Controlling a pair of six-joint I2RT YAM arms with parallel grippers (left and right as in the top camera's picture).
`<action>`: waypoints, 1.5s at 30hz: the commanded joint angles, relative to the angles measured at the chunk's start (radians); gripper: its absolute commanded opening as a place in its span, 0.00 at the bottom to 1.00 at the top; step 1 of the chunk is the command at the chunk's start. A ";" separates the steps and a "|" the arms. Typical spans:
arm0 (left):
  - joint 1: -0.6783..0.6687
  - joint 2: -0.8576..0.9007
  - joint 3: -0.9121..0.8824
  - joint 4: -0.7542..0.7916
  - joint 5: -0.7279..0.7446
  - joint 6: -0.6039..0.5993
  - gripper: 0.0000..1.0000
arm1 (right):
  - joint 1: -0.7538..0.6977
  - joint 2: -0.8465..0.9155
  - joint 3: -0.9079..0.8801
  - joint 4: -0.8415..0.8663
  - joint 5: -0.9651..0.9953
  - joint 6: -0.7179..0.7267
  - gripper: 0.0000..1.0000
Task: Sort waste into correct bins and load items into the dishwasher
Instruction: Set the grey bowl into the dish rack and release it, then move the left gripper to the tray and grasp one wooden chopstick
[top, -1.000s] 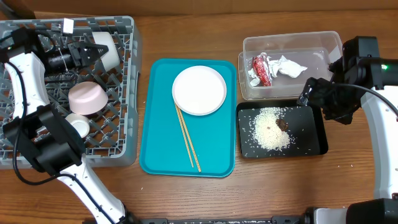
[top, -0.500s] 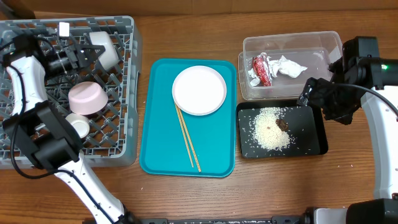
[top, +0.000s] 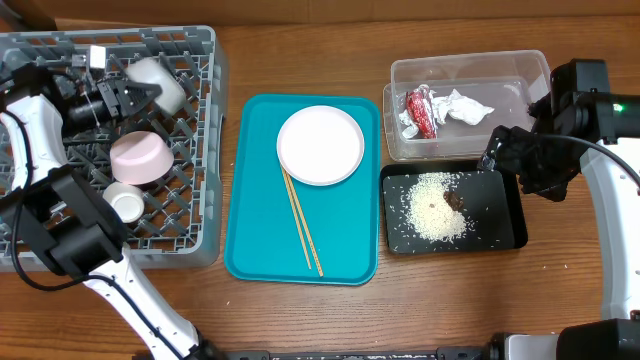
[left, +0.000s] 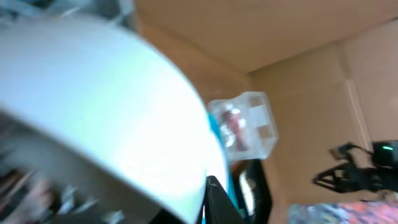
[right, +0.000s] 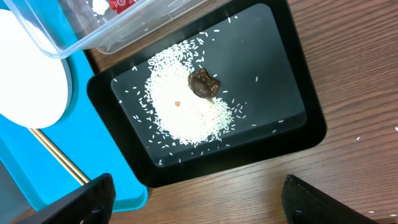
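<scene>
As it lies now, large square grey plastic dish rack (top: 205, 150): stiff lattice floor and low walls; it already carries three pieces, with open grid along its near and far edges.
Large teal plastic tray (top: 260, 230): sits between rack and bins; its raised rim is an edge to lift over.
Clear plastic rectangular tub (top: 470, 62): light, likely to slide if nudged; touches the shallow black rectangular tray (top: 505, 230).
White round plate (top: 320, 145): hard, smooth, probably breakable; lies flat on the teal tray, so the rim is the only place to pinch.
Pale grey-green bowl (top: 158, 80): rigid and slick, tipped on its side at the rack's far edge; best held by the rim.
Left gripper (top: 133, 97): fingers appear clamped on that bowl's rim; its wrist view is too blurred to confirm.
Pink bowl (top: 138, 158): upside down in the rack, just beside the small white cup (top: 125, 203).
Right gripper (right: 199, 202): fingers spread, holding nothing, above the black tray.
Thin wooden chopsticks (top: 302, 225): light, liable to roll; take both mid-length.
Red shiny snack wrapper (top: 420, 110), crumpled white paper napkin (top: 465, 108): soft, in the tub.
Loose white rice grains (top: 437, 207): scattered in the black tray.
</scene>
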 joint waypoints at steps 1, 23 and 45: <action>0.037 0.009 0.000 -0.006 -0.097 0.012 0.09 | -0.002 -0.010 0.007 0.002 0.006 -0.003 0.87; 0.103 -0.132 0.003 -0.117 -0.125 0.011 1.00 | -0.002 -0.010 0.007 -0.024 0.007 -0.003 0.87; -0.476 -0.413 0.002 -0.479 -1.091 -0.505 1.00 | -0.002 -0.010 0.007 -0.040 0.077 -0.003 0.91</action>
